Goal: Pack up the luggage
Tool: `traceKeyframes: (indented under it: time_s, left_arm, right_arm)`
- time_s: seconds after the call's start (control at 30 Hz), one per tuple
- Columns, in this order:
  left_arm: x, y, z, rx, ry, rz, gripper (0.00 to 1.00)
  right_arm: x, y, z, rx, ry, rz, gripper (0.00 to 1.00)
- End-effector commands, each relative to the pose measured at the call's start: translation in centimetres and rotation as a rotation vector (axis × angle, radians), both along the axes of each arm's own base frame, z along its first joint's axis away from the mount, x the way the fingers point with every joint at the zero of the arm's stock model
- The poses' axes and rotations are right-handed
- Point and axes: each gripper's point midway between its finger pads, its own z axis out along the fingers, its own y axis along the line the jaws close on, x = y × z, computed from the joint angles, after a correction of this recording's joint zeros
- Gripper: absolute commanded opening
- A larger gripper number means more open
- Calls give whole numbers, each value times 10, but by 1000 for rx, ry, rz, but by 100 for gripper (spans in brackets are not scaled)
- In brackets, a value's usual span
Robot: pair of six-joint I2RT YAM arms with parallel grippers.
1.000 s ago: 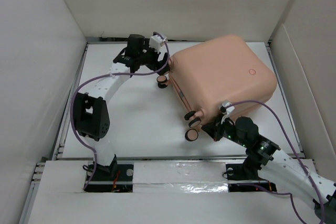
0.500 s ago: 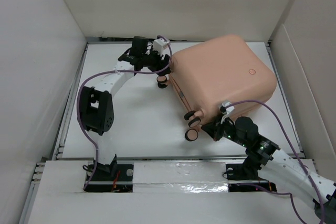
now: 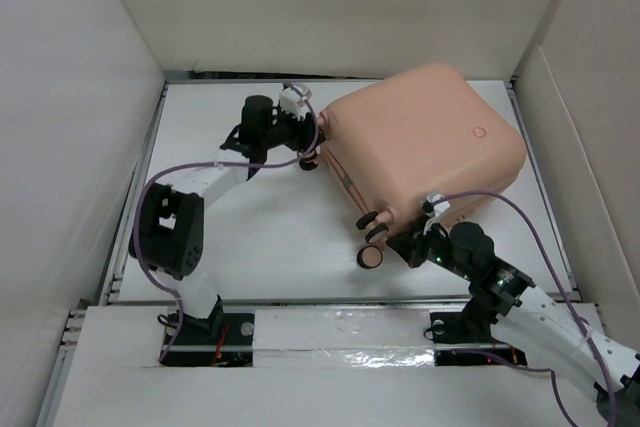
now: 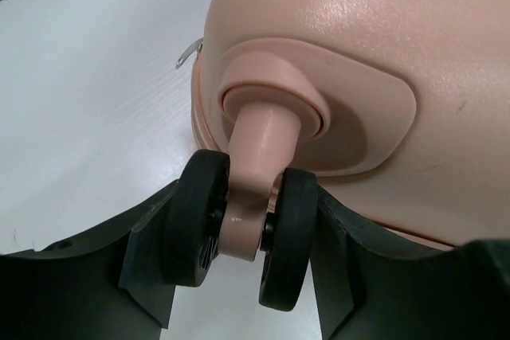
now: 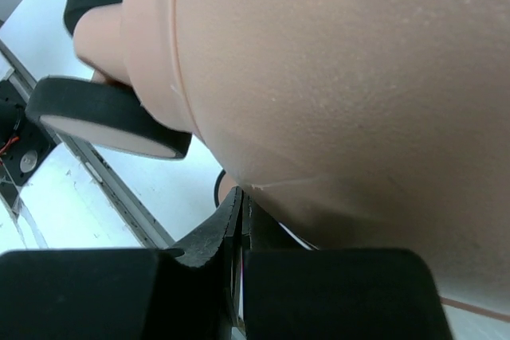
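Salmon-pink plastic is filling the scene: the suitcase (image 3: 425, 142) is lying closed on the white table (image 3: 250, 237), its round button mark (image 3: 480, 132) facing up. At the suitcase's left corner, the left claw (image 4: 243, 244) is pinching a twin wheel (image 4: 205, 220), one finger against each tyre. At its near corner, the right claw (image 5: 239, 228) is pressing its fingers together on nothing, tucked against the shell.

The wheel is sitting on a swivel stem, so it is likely to twist and slip free under a pull. The smooth shell is also giving the right claw little purchase, so the whole case may slide or spin instead of opening.

Counting: one suitcase, one button mark and two claws are showing. Three wheel sets are showing from above.
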Motion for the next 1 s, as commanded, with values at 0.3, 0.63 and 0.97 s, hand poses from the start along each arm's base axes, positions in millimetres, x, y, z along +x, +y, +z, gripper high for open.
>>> traceKeyframes:
  time_s: [0.3,0.63,0.97]
  left_arm:
    - [-81,47,1,-348,-33,347,0]
    - [-163,-1,34,-349,-93,212,0]
    - [-160,-48,92,-519,-64,46,0]
  right_arm:
    - [73,-16,90,119,-217,-151,0]
    - [89,-1,68,138,-150,-97,0]
    - [56,24,18,286,-80,-231,0]
